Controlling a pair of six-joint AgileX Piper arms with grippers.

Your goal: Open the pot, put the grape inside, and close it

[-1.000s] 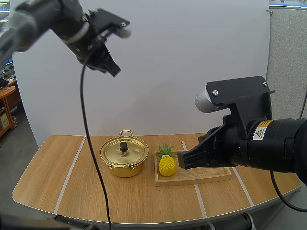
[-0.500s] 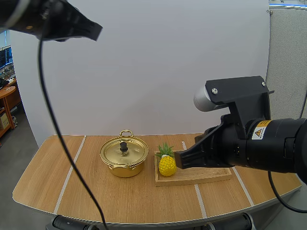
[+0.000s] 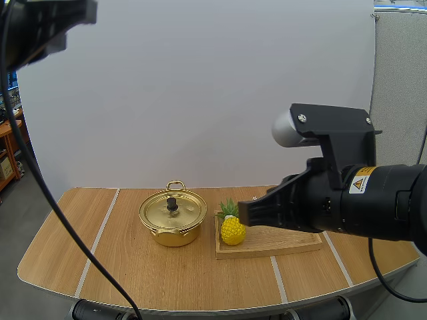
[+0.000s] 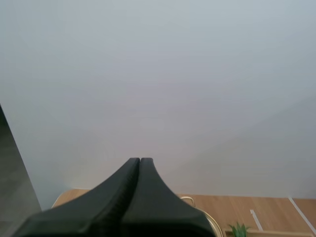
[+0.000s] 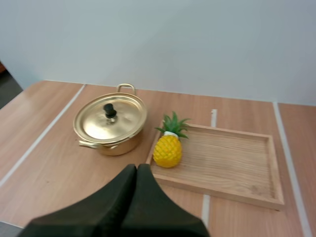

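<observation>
While my left end effector point(image 4: 139, 160) and right end effector point(image 5: 137, 167) are closed empty, I risk grabbing the pineapple point(image 5: 168, 150), the wrong fruit.

This is a lab-style test station in an office-type room. A pale wooden desk with rounded corners and white tape lines point(image 3: 67, 260) stands before a plain white backdrop screen point(image 3: 220, 87) (a staged test set), a grey partition panel point(image 3: 400, 87) beside it. Past the screen's left edge, a small round brown side table point(image 3: 5, 130) probably belongs to a shared workroom.
</observation>
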